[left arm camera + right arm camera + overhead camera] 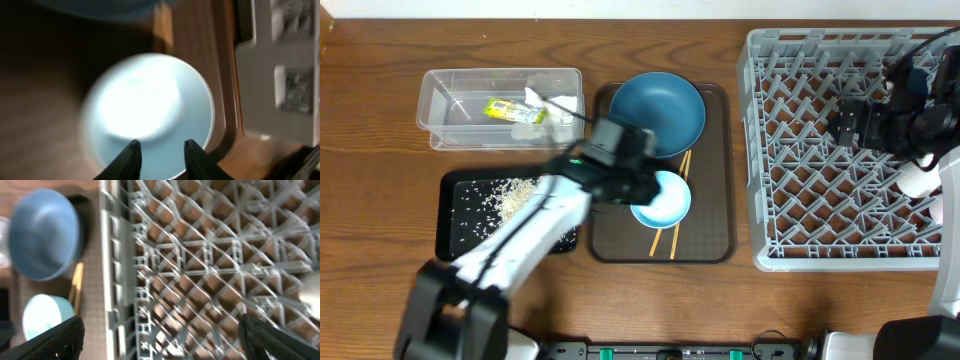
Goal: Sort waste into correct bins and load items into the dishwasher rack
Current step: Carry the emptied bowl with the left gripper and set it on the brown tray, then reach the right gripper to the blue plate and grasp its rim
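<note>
at the far left the clear tub [435,100] holds the yellow-green wrapper [505,108] and the crumpled napkin [546,103], dry waste kept together. just below it, the black tray [448,235] carries the rice grains [510,196] in a loose scatter, food waste kept apart from the paper. judging by that, the sorting half looks done and the loading half is under way.

the left arm reaches up from the lower left across the black tray to the brown serving tray [712,235]. in the left wrist view the left gripper [162,152] hangs over the near rim of the pale-blue bowl [150,107], fingers partly apart with only the bowl's inside showing between them. it grips nothing that i can see, though the view is blurred. the bowl sits upright on the serving tray, on top of the chopsticks [670,228], which poke out above and below it. it probably has to go before they can be picked up. the dark-blue plate [660,110] lies just behind the bowl, at the tray's far end.

to the right stands the dishwasher rack [820,200], its pegs mostly bare. the right gripper [161,325] hovers above the rack with its fingers spread wide and nothing between them. a pale rounded shape near the rack's right edge is likely the cream cup [920,181], already loaded.
</note>
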`<state>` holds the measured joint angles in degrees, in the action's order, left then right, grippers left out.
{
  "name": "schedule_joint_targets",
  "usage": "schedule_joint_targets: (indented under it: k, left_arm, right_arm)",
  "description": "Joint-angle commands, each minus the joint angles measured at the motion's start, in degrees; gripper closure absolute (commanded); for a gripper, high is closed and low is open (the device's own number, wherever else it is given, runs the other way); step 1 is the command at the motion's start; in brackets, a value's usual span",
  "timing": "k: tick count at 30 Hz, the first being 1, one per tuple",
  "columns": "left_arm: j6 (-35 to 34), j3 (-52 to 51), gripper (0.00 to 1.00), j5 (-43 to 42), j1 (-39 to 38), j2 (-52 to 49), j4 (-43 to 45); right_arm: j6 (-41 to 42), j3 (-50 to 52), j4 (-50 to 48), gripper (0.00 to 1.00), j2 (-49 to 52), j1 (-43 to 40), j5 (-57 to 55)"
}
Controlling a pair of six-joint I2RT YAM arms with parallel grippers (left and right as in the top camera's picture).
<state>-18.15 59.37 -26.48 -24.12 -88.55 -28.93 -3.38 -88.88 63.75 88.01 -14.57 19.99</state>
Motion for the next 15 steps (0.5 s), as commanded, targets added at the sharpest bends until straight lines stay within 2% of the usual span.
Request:
schedule_joint_targets:
  k: [1, 6, 9, 15]
  left_arm:
    - [-0.2, 0.4, 0.62, 0.6, 6.9, 5.8, -3.4]
    - [1.8, 0.4, 0.49, 1.6, 17.7, 11.6, -11.2]
    - [1.8, 0.4, 0.46, 6.1, 22.6, 12.8, -15.5]
    - [1.8, 0.3, 0.43, 9.7, 27.7, 13.0, -20.0]
  right_arm:
    - [-0.5, 0.1, -2.1, 0.05, 0.1, 2.6, 7.5]
    - [-0.5, 0.1, -8.2, 0.05, 0.3, 10.9, 8.0]
    - [-0.4, 0.1, -12.5, 0.06, 1.1, 16.8, 6.0]
    - [4.8, 0.1, -19.4, 0.08, 6.7, 28.2, -5.6]
